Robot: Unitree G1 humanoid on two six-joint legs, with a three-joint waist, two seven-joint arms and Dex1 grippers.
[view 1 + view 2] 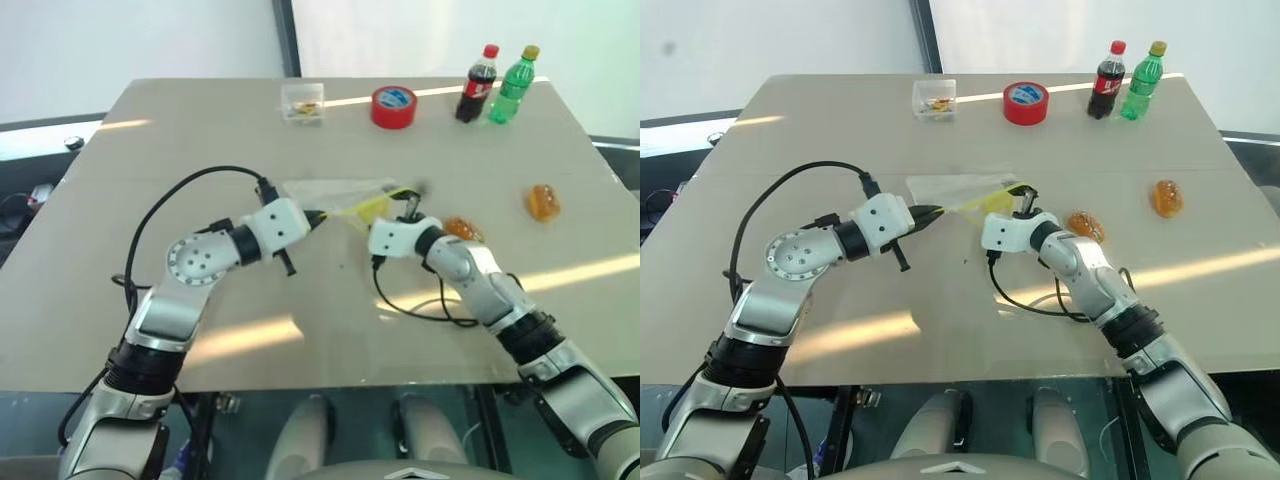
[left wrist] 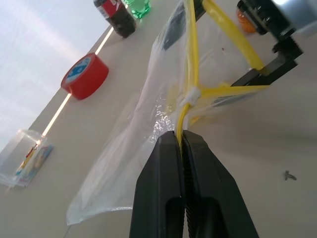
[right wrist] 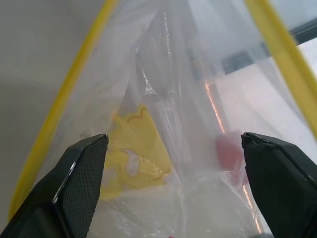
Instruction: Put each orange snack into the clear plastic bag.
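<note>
The clear plastic bag (image 1: 335, 190) lies mid-table with its yellow-edged mouth turned toward my right arm. My left gripper (image 2: 179, 138) is shut on the yellow strip (image 2: 190, 74) at one corner of the mouth. At the mouth itself my right gripper (image 3: 173, 138) is open, its fingers (image 3: 81, 168) spread wide between the two yellow edges and holding nothing. Through the film a yellow label (image 3: 138, 148) shows inside the bag. One orange snack (image 1: 462, 229) rests on the table right beside my right forearm. The other orange snack (image 1: 543, 202) lies farther right.
Along the far side of the table stand a small clear box (image 1: 302, 102), a red tape roll (image 1: 393, 106), a cola bottle (image 1: 478, 85) and a green bottle (image 1: 514, 86). Black cables loop by both wrists.
</note>
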